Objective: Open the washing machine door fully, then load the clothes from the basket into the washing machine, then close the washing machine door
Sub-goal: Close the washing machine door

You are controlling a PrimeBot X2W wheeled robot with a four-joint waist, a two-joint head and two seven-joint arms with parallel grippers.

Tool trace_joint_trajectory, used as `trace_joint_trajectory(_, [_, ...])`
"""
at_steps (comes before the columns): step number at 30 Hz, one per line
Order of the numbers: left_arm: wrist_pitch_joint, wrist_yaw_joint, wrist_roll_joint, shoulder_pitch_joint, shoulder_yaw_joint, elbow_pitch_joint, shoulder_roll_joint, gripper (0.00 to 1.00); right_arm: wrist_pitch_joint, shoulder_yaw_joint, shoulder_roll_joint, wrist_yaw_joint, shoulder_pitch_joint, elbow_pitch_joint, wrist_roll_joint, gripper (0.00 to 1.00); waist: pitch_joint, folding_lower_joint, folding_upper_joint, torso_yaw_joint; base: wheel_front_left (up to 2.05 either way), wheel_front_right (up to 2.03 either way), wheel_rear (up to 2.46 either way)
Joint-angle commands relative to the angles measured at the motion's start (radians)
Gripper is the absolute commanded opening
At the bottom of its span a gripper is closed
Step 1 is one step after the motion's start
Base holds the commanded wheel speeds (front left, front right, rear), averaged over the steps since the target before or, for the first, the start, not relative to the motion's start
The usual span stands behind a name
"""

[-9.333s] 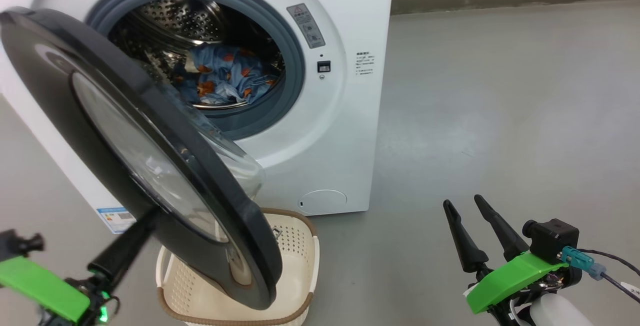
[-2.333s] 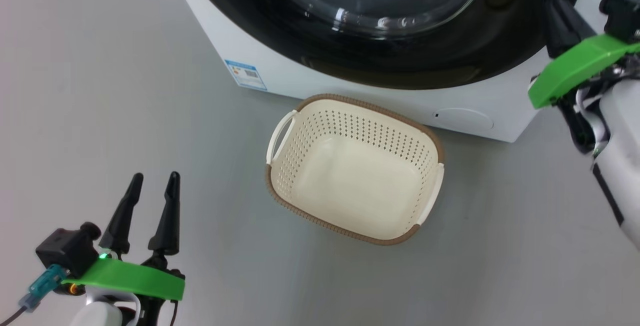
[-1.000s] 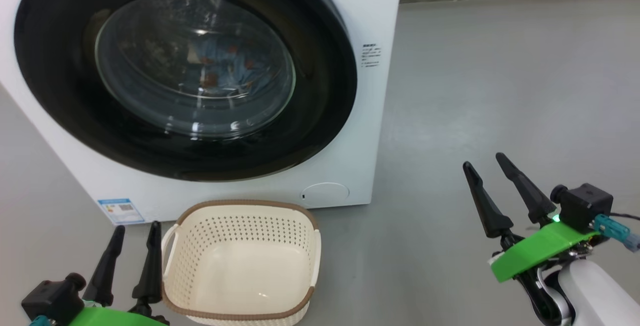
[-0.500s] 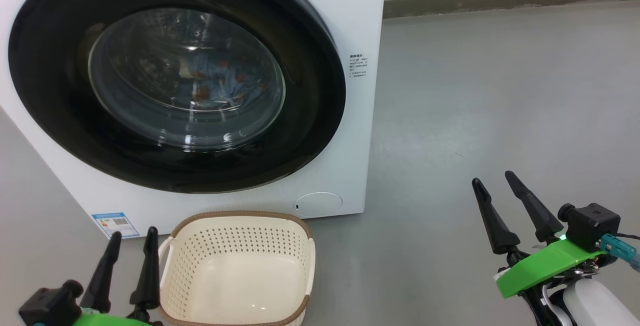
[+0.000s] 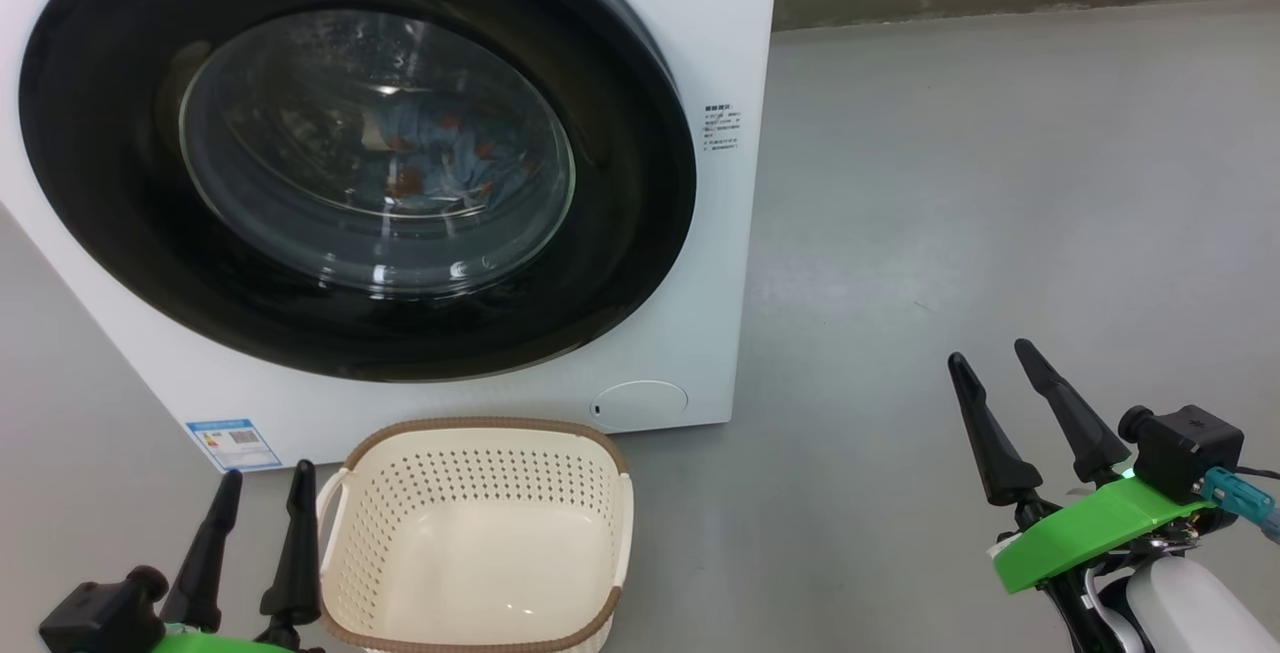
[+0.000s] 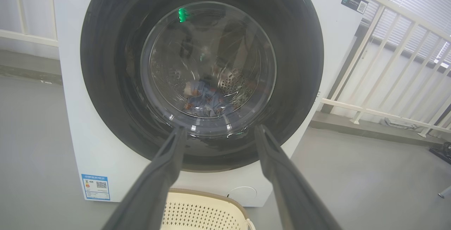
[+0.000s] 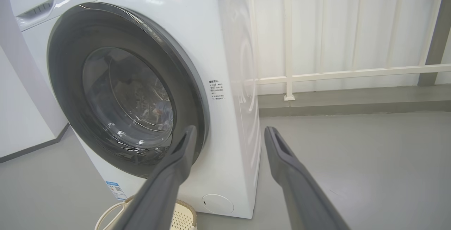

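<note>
Head view: seemingly clothes behind shut door, basket before it; jaws gaping, empty.

- We see the washing machine white, with a blue label sticker.
- The washing machine door is glossy black around clear glass.
- We make out the clothes as light blue with orange-brown spots.
- The basket is cream, dotted with holes, its rim brown.
- The floor is grey.

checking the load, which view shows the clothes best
Head view: the clothes appear largest, blue with orange prints, behind the door glass. Left wrist view shows them smaller, darker; right wrist view barely, through reflections.
</note>
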Motion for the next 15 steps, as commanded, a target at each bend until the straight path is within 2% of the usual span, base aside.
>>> trace_joint_trajectory(1, [-0.007,0.004,0.007,-0.028,0.032,-0.029,0.027,1.0,-0.008,0.011,-0.006,-0.007,0.009,-0.019,-0.013,1.0,0.001,0.0,0.0,0.001,0.0,0.0,0.0])
trace_joint_trajectory(15, [-0.007,0.013,0.006,-0.027,0.031,-0.036,0.033,1.0,-0.008,0.004,0.001,-0.007,0.012,0.0,-0.015,1.0,0.003,0.0,0.0,0.003,0.0,0.0,0.0])
